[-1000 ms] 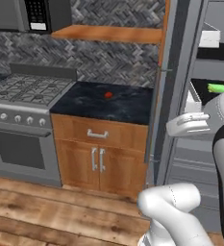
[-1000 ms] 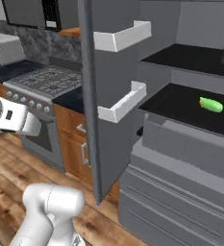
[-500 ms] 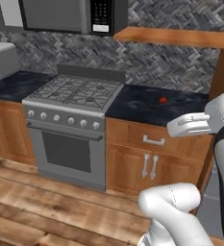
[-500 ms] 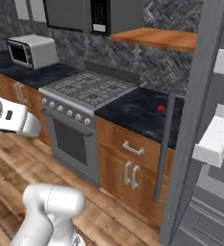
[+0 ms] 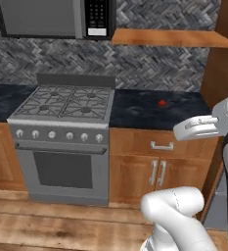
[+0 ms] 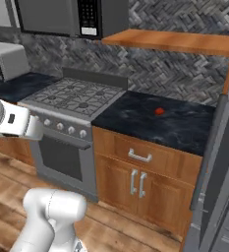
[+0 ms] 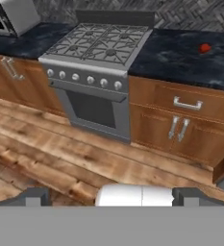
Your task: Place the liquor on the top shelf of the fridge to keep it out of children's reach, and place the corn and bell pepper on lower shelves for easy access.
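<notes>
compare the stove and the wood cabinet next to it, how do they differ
The stove is grey metal; the cabinet is brown wood. The stove's top holds burner grates; the cabinet carries a dark counter with the red pepper on it. The stove front has a row of knobs and one oven window; the cabinet has a drawer above two doors. Both stand equally tall, side by side.

A small red bell pepper (image 5: 162, 103) sits alone on the dark countertop (image 5: 149, 110) right of the gas stove (image 5: 66, 139), under a wooden shelf (image 5: 171, 37).
</notes>
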